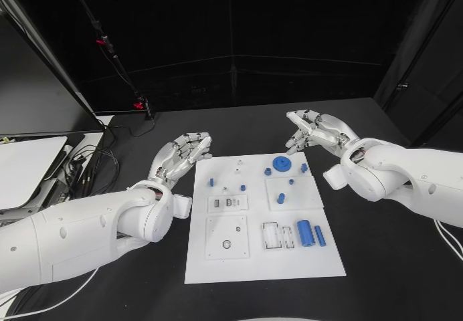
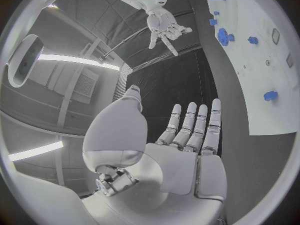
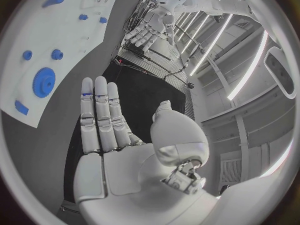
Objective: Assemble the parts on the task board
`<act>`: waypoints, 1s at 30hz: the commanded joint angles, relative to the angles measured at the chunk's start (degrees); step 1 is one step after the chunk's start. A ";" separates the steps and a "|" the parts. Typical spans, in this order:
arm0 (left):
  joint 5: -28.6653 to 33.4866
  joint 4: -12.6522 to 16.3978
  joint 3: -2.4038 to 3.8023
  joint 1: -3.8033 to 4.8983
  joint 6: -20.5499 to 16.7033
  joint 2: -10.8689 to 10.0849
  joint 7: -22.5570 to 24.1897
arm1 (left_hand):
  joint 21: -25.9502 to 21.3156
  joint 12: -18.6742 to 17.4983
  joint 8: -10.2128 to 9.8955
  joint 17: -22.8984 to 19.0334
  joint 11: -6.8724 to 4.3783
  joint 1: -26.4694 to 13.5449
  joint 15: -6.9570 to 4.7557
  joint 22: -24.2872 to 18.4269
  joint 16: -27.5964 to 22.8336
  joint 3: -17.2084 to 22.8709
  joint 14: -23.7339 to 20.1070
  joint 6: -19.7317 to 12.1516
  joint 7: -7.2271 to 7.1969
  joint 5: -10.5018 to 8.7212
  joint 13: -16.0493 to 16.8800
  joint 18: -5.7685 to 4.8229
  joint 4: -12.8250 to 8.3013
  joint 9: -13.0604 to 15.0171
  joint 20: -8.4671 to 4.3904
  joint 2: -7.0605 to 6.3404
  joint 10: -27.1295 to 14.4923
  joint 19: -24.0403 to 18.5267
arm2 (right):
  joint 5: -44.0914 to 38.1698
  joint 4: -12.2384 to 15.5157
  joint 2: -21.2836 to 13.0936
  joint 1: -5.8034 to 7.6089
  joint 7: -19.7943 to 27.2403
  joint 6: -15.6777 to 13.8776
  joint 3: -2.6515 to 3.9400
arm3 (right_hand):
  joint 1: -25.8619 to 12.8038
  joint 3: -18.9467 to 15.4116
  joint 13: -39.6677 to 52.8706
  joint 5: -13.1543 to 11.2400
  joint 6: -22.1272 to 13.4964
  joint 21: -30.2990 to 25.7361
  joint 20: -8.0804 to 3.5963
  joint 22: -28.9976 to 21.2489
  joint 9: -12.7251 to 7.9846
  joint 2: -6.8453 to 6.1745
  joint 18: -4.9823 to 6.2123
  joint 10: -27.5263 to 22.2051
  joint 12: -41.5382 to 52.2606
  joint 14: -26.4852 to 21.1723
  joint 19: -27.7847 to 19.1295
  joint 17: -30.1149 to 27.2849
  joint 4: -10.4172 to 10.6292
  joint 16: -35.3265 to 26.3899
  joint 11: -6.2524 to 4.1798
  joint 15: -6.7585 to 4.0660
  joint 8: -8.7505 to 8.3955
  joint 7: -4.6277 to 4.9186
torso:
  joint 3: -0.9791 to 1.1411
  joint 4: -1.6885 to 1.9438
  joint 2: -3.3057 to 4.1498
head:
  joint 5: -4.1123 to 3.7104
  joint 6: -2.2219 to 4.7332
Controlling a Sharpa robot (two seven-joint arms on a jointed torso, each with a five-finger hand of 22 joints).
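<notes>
We see both the left hand [image 1: 183, 155] and right hand [image 1: 314, 132] empty with fingers apart, flanking the task board [image 1: 260, 261] where the blue parts, including a gear [image 1: 282, 163], lie untouched; a good first step means one hand descending squarely.

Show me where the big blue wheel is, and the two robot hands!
big blue wheel [image 1: 281, 162], head view, on its round top.
left robot hand [image 1: 183, 154], head view, middle of the hand.
right robot hand [image 1: 316, 130], head view, middle of the hand.
</notes>
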 commanded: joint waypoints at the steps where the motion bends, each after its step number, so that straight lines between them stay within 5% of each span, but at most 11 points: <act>1: -0.50 -0.15 0.03 0.03 0.70 0.15 18.42 | 0.23 0.09 0.21 -0.06 -0.05 -0.01 0.16 -0.07 -0.31 0.50 0.34 0.28 8.48 0.41 -0.08 1.15 -0.01 -0.14 0.11 0.75 0.45 -0.26 | -3.45 -0.86 0.53 0.18 -1.48 1.47 0.04 | 0.47 -0.55 0.08 0.20 0.39 0.11 -0.31 0.10 -0.14 0.44 0.06 -0.48 -0.68 -0.11 0.19 0.49 -0.08 -0.23 0.03 -0.04 0.27 4.73 | -0.10 -0.11 -0.28 | 0.00 -0.21; 6: -0.50 -0.37 -0.01 -0.02 0.73 0.21 18.29 | 0.25 0.08 0.21 -0.06 -0.04 0.02 0.16 -0.08 -0.33 0.58 0.34 0.28 8.48 0.45 -0.08 1.15 -0.02 -0.17 0.11 0.94 0.45 -0.28 | -3.85 -2.20 1.90 0.19 -1.37 2.60 0.03 | 2.29 -0.78 0.42 0.24 0.72 1.02 -0.75 0.69 -0.16 0.96 0.14 -1.14 -1.69 1.66 1.30 2.32 -0.19 1.11 -0.36 -0.50 1.55 4.08 | -0.19 -0.21 -0.53 | 0.27 -0.53; 9: -0.50 -0.51 -0.02 -0.07 0.76 0.25 18.22 | 0.25 0.07 0.22 -0.06 -0.04 0.05 0.16 -0.09 -0.35 0.63 0.34 0.28 8.48 0.48 -0.08 1.15 -0.03 -0.19 0.11 1.05 0.45 -0.29 | -4.18 -3.29 3.12 0.19 -1.43 3.50 0.02 | 5.68 -0.17 3.51 0.46 0.97 3.30 -1.91 2.11 -0.20 1.99 0.16 4.63 3.05 5.16 3.49 5.76 -0.51 6.02 -2.28 -2.14 2.66 2.22 | -0.20 -0.19 -0.61 | 0.35 -0.58; 10: -0.50 -0.54 -0.02 -0.08 0.77 0.26 18.19 | 0.26 0.06 0.22 -0.06 -0.04 0.07 0.16 -0.10 -0.36 0.66 0.33 0.27 8.48 0.50 -0.08 1.14 -0.03 -0.20 0.11 1.13 0.45 -0.31 | -4.50 -3.70 3.58 0.18 -1.27 3.66 0.02 | 7.13 -0.06 5.25 0.54 1.23 5.27 -2.88 3.33 -0.18 2.30 0.00 5.62 5.26 8.16 5.20 12.02 -0.45 12.42 -3.01 -3.01 3.31 1.36 | -0.19 -0.16 -0.62 | 0.35 -0.56; 11: -0.50 -0.57 -0.02 -0.10 0.78 0.27 18.16 | 0.26 0.06 0.22 -0.06 -0.04 0.07 0.16 -0.10 -0.36 0.66 0.33 0.27 8.48 0.50 -0.08 1.14 -0.03 -0.20 0.11 1.13 0.45 -0.31 | -5.01 -4.10 4.04 0.18 -1.11 3.72 0.01 | 9.06 -0.18 7.53 0.51 1.74 9.01 -3.98 5.72 -0.23 2.33 -0.37 4.88 7.48 13.62 7.97 29.23 -0.22 26.10 -3.47 -3.83 4.13 0.16 | -0.19 -0.15 -0.62 | 0.35 -0.55; 13: -0.50 -0.60 -0.02 -0.12 0.82 0.26 18.10 | 0.26 0.06 0.22 -0.06 -0.04 0.07 0.16 -0.10 -0.36 0.66 0.33 0.27 8.48 0.50 -0.08 1.14 -0.03 -0.20 0.11 1.13 0.45 -0.31 | -6.44 -4.92 4.95 0.17 -0.78 3.84 0.00 | 11.98 0.39 9.43 0.31 3.62 14.72 -5.11 9.70 -0.16 3.21 -0.45 2.22 8.32 21.43 11.20 55.98 -0.49 43.40 -4.18 -4.56 5.96 0.76 | -0.20 -0.17 -0.67 | 0.44 -0.57; 16: -0.50 -0.65 -0.02 -0.15 0.87 0.24 18.00 | 0.26 0.05 0.22 -0.06 -0.04 0.09 0.17 -0.10 -0.37 0.70 0.32 0.26 8.48 0.54 -0.08 1.14 -0.04 -0.22 0.11 1.22 0.45 -0.33 | -9.58 -6.25 6.30 0.16 -0.63 4.23 -0.02 | 16.43 0.55 10.38 1.00 9.12 46.21 -5.75 44.03 -0.73 3.39 -4.79 -1.62 6.69 28.29 22.60 81.62 0.29 54.94 -4.21 -4.74 8.95 0.52 | -0.27 -0.21 -0.80 | 0.58 -0.81; 20: -0.50 -0.66 -0.02 -0.19 0.96 0.19 17.89 | 0.26 0.05 0.22 -0.06 -0.04 0.12 0.17 -0.11 -0.40 0.77 0.29 0.26 8.48 0.59 -0.08 1.13 -0.05 -0.24 0.11 1.38 0.45 -0.36 | -16.92 -8.15 8.00 0.15 -1.23 5.12 -0.04 | 21.26 1.35 8.80 4.02 25.77 57.67 -5.07 58.31 0.39 2.88 -6.86 -7.13 2.68 28.00 26.49 80.21 -2.64 54.69 -1.60 -3.09 12.99 2.31 | -0.33 -0.24 -0.85 | 0.66 -1.09; 25: -0.50 -0.70 -0.02 -0.25 1.09 0.20 17.78 | 0.27 0.04 0.24 -0.06 -0.04 0.15 0.17 -0.13 -0.43 0.83 0.26 0.28 8.48 0.63 -0.08 1.12 -0.05 -0.26 0.11 1.57 0.47 -0.41 | -30.59 -10.20 9.93 0.04 -3.34 5.63 -0.07 | 30.53 4.64 4.68 1.22 38.07 67.12 -4.05 72.75 -1.60 1.50 -9.41 -8.55 -2.86 27.35 31.76 76.79 -6.28 53.97 -0.89 -2.70 6.12 2.19 | -0.33 -0.24 -0.90 | 0.46 -1.41; 28: -0.50 -0.74 -0.02 -0.33 1.16 0.19 17.73 | 0.28 0.02 0.31 -0.06 -0.04 0.20 0.18 -0.16 -0.47 0.94 0.21 0.40 8.47 0.70 -0.08 1.10 -0.07 -0.28 0.11 1.90 0.46 -0.48 | -38.74 -10.80 10.75 -0.17 -6.15 5.80 -0.08 | 34.46 6.14 1.24 0.81 42.20 67.84 -3.49 73.89 -1.69 0.41 -9.59 -7.43 -7.19 27.18 32.06 75.81 -7.12 53.73 -1.44 -2.50 -0.34 1.74 | -0.32 -0.28 -0.97 | 0.55 -1.55; 30: -0.50 -0.74 -0.02 -0.38 1.21 0.18 17.69 | 0.29 -0.01 0.39 -0.06 -0.04 0.24 0.19 -0.18 -0.51 1.01 0.16 0.55 8.46 0.73 -0.08 1.09 -0.08 -0.29 0.11 2.17 0.44 -0.54 | -42.98 -10.97 11.12 -0.34 -7.91 5.85 -0.09 | 36.01 6.74 0.25 0.52 42.81 67.69 -3.38 73.55 -1.63 0.10 -9.50 -8.10 -8.71 27.03 31.82 75.04 -7.79 53.55 -1.48 -2.96 -1.69 1.17 | -0.28 -0.24 -0.97 | 0.56 -1.61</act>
